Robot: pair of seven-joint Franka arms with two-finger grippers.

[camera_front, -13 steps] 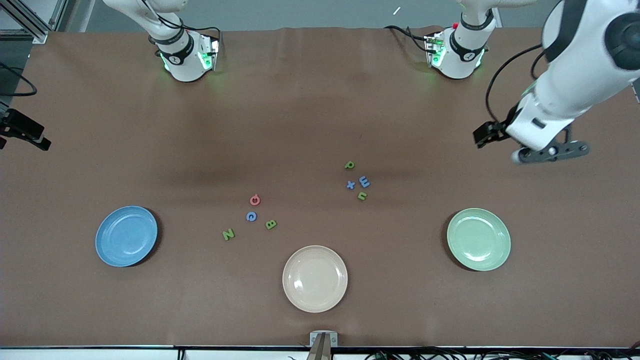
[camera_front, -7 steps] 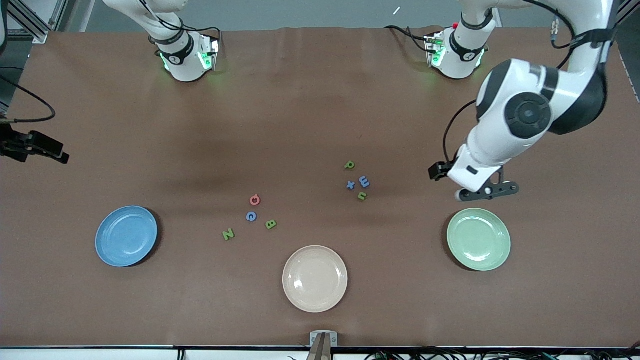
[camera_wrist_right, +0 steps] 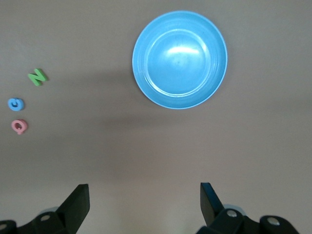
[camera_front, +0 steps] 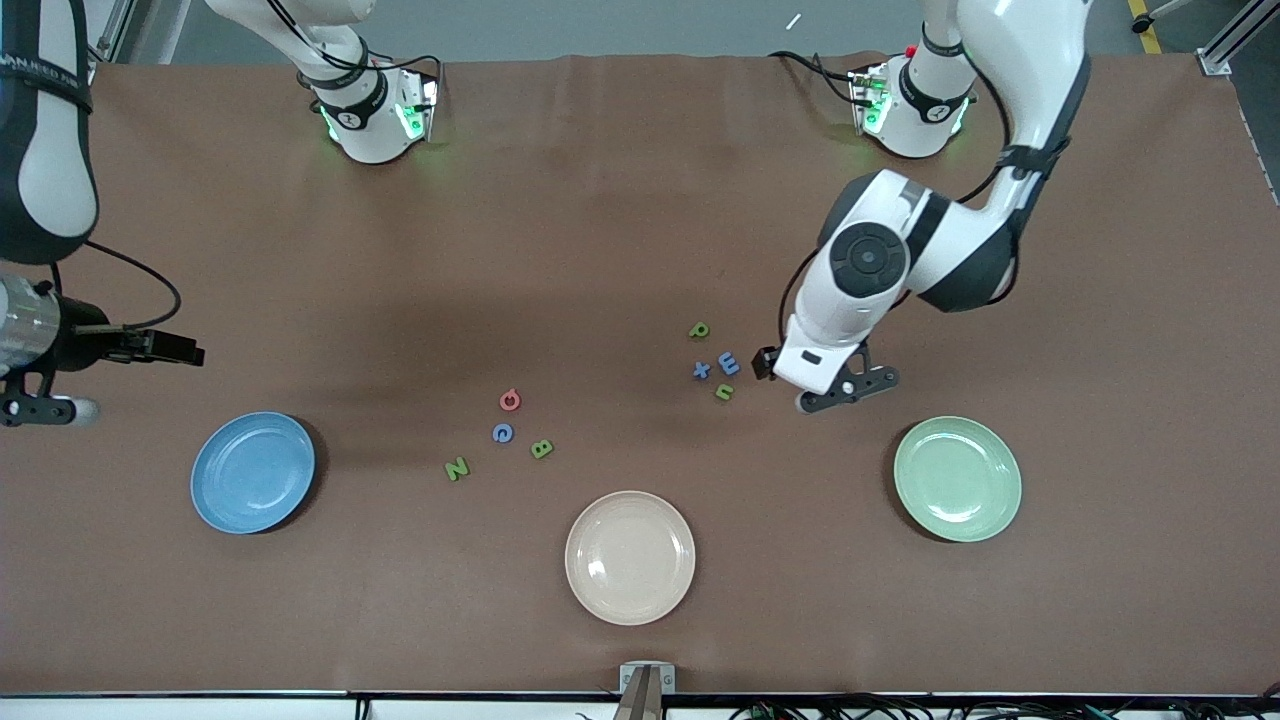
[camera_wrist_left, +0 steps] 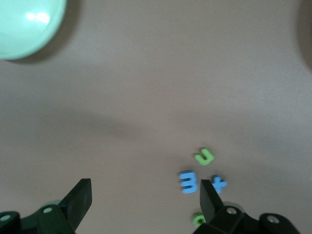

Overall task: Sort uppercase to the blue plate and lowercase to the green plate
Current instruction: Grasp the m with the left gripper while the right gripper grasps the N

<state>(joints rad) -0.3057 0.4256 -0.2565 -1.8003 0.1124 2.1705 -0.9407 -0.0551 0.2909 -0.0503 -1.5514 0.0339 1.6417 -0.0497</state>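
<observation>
The lowercase letters lie together mid-table: green p [camera_front: 699,329], blue m [camera_front: 729,363], blue x [camera_front: 701,370], green n [camera_front: 725,392]. The uppercase letters lie nearer the blue plate [camera_front: 253,472]: pinkish Q [camera_front: 510,400], a blue ring-shaped letter, green B [camera_front: 541,449], green N [camera_front: 457,467]. The green plate [camera_front: 957,479] is empty. My left gripper [camera_front: 845,392] is open and empty over the table beside the lowercase letters; its wrist view shows m [camera_wrist_left: 187,181], x [camera_wrist_left: 218,184], n [camera_wrist_left: 204,156] by one finger. My right gripper [camera_front: 40,408] is open and empty over the table near the blue plate [camera_wrist_right: 179,59].
A cream plate [camera_front: 630,557] sits empty near the front edge, between the two coloured plates. The arms' bases [camera_front: 372,115] stand along the table's back edge. The green plate's rim [camera_wrist_left: 24,24] shows in the left wrist view.
My left arm has swung from the left arm's end of the table in to the lowercase letters. My right arm has come in from the table's edge toward the blue plate.
</observation>
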